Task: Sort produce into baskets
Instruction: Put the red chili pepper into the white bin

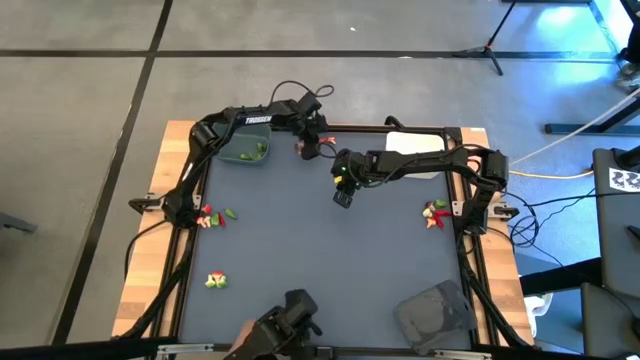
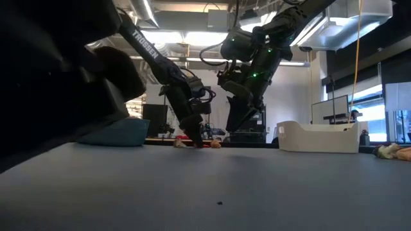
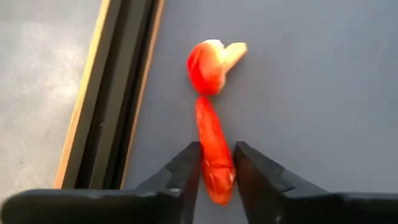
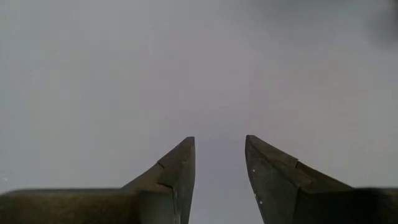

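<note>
Sorting barely begun: most produce is loose on the desk.

The blue-grey tub point(image 1: 246, 153) holds a few green pieces; the white tub point(image 1: 412, 141) and the dark grey tray point(image 1: 433, 313) look empty from above. Loose clusters lie at the left edge point(image 1: 212, 217), near the front left point(image 1: 216, 281) and at the right edge point(image 1: 434, 213). The left gripper point(image 3: 216, 171), at the far edge just beside the black frame rail point(image 3: 121, 93), pinches a red pepper-like piece point(image 3: 213, 152), with a red-and-tan piece point(image 3: 211, 61) touching its tip. The right gripper point(image 4: 219, 168) hovers empty, fingers parted, above the bare middle, where room is ample.
</note>
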{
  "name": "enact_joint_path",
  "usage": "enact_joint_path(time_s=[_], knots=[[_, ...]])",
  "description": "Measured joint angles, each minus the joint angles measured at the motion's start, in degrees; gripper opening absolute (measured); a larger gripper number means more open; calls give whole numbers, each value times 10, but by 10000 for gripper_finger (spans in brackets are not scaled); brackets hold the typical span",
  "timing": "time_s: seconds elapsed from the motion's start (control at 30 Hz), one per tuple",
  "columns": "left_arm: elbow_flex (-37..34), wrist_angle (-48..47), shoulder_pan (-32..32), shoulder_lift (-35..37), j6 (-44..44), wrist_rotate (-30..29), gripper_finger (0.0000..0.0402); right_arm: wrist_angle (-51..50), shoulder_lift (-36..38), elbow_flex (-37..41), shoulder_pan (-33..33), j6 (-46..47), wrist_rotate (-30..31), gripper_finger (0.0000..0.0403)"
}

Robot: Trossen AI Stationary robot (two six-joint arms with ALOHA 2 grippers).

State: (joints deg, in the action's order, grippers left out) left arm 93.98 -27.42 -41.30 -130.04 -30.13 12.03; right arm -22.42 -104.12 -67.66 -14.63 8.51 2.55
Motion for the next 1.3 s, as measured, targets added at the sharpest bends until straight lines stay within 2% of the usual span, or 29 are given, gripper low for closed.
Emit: enact_joint_path(time_s=[0.17,0.23,0.47,0.83,1.0,1.13,1.3], knots=[[0,-2,0,0,-54,1,23,-1,0,0,0,1,0,140],[0,-2,0,0,-63,1,11,-1,0,0,0,1,0,140],[-3,-11,3,12,-62,-7,16,-2,0,0,0,4,6,140],[-4,-56,18,89,-46,-1,15,-56,29,0,0,15,21,142],[-8,-69,32,124,-30,21,10,-102,48,0,0,-12,40,181],[-9,-77,50,144,-17,31,9,-129,52,0,0,-2,19,224],[-9,-72,80,152,-16,53,8,-137,91,8,8,-52,18,243]])
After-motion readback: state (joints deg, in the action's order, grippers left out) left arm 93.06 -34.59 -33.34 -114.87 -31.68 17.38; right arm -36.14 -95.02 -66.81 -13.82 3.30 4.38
